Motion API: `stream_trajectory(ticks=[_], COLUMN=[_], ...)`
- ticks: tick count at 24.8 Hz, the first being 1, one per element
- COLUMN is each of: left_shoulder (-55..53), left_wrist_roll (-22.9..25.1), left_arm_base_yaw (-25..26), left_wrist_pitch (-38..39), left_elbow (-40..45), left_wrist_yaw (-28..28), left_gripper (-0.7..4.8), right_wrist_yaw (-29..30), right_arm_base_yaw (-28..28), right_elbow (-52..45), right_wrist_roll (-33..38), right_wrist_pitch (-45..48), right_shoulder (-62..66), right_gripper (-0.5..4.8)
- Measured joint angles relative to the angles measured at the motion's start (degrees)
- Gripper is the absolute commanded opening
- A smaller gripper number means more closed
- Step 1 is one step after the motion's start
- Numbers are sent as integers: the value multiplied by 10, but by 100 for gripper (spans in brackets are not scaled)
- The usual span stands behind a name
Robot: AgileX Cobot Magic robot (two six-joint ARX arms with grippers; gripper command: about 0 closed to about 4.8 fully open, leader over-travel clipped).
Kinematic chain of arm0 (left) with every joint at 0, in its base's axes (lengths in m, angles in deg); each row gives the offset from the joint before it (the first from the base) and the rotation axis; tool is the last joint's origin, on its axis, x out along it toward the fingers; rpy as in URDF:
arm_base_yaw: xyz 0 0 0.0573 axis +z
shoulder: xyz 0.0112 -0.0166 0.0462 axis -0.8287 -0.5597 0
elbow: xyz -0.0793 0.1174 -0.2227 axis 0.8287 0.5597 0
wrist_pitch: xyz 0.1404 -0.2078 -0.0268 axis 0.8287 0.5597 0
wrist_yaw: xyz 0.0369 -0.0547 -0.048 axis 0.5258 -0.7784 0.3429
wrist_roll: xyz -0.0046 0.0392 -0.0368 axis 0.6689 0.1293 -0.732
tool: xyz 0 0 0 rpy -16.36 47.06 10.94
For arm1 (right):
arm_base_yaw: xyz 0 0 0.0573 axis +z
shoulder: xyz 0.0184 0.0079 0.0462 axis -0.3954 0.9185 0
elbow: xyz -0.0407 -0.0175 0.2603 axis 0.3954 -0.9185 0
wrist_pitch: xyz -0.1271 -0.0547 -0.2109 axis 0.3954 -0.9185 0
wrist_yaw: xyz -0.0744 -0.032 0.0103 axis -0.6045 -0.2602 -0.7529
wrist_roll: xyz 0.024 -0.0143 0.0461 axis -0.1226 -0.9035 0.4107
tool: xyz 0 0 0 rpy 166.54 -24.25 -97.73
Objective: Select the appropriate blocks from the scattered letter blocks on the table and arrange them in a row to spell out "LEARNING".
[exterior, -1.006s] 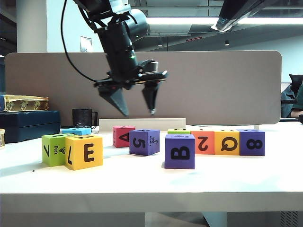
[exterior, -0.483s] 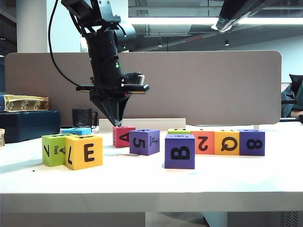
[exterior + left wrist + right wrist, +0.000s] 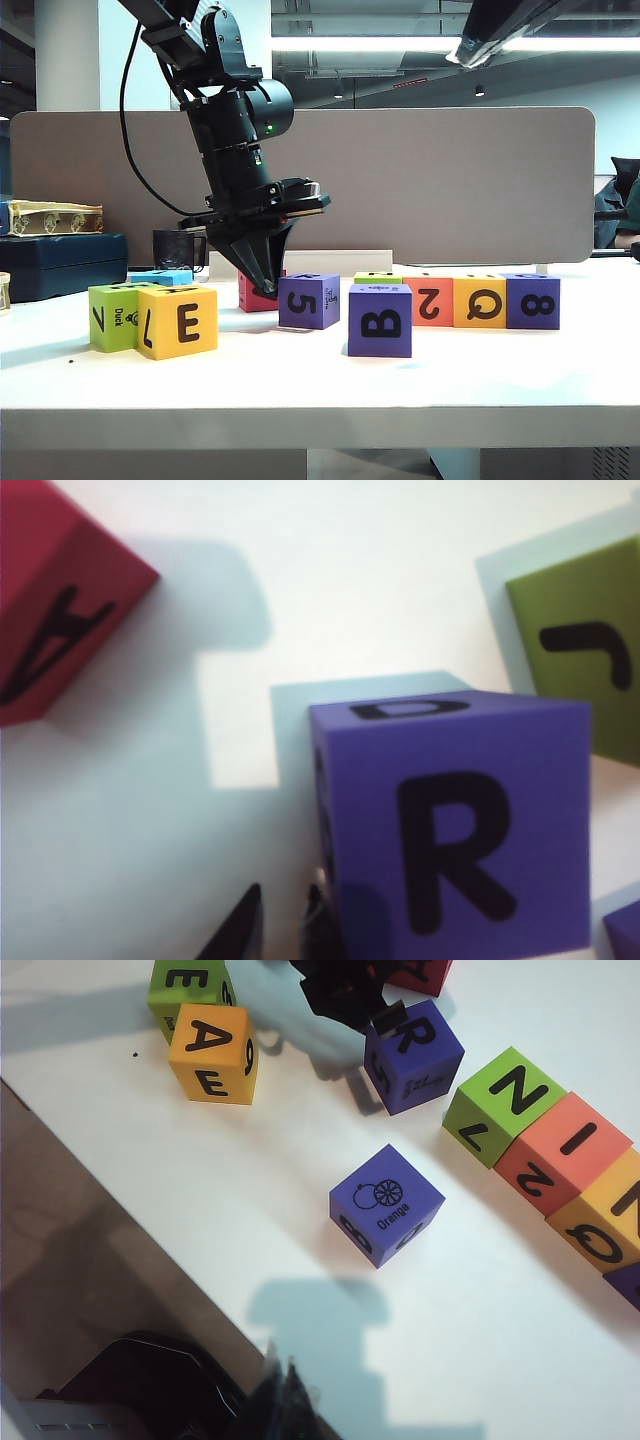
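Note:
The letter blocks stand scattered on the white table (image 3: 300,390). My left gripper (image 3: 268,290) is shut and empty, its tips low between the red A block (image 3: 248,296) and the purple block (image 3: 308,301) that shows 5 in front and R (image 3: 460,830) on top. In the left wrist view the left gripper (image 3: 285,920) sits right beside that purple block's side, with the red A block (image 3: 60,610) farther off. A yellow E block (image 3: 180,322), green block (image 3: 112,316), purple B block (image 3: 380,320), and the 2, Q, 8 blocks (image 3: 480,302) stand nearby. My right gripper (image 3: 283,1385) is shut, high over the table's front edge.
A green N block (image 3: 505,1105) stands behind the B block, whose top shows an orange drawing (image 3: 385,1205). At the back left are a dark blue box (image 3: 60,262) and a black mug (image 3: 175,248). A grey-brown partition (image 3: 450,180) closes the back.
The left gripper went from wide open to shut and dropped from above the blocks to table height between the red A and purple 5 blocks. The purple block shifted slightly right.

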Motion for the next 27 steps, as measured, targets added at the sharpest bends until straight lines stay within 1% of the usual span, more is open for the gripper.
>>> stream_trajectory(ticks=[2,5,11,12,14,17,19,21,24,25,27], left_shoulder=[0,0,0,0,0,1,3,6,6,6,6], left_wrist_roll=[-1,-5,-10,-10,-10,3,12,16,16,18,23], left_arm_base_yaw=[-1,-1,-2,-2,-2,-2,0,1,-2,-4,-9], left_wrist_pitch=[0,-7,-13,-12,-8,25,50,74,109,115,123], left_elbow=[0,0,0,0,0,-4,-4,-4,-4,-4,-4], left_wrist_yaw=[-3,-28,-47,-40,14,86,103,87,-2,-19,-28], left_gripper=[47,47,42,42,42,40,19,17,14,11,11], right_wrist_yaw=[0,0,-2,-5,-6,-6,-6,-6,-6,-6,-6], right_arm_base_yaw=[0,0,0,0,0,0,0,0,0,0,0], right_elbow=[0,0,0,0,0,0,0,0,0,0,0], right_wrist_roll=[0,0,0,0,0,0,0,0,0,0,0], right_wrist_pitch=[0,0,0,0,0,0,0,0,0,0,0], right_shoulder=[0,0,0,0,0,0,0,0,0,0,0], right_gripper=[-2,-2,-2,-2,-2,-2,-2,-2,-2,-2,-2])
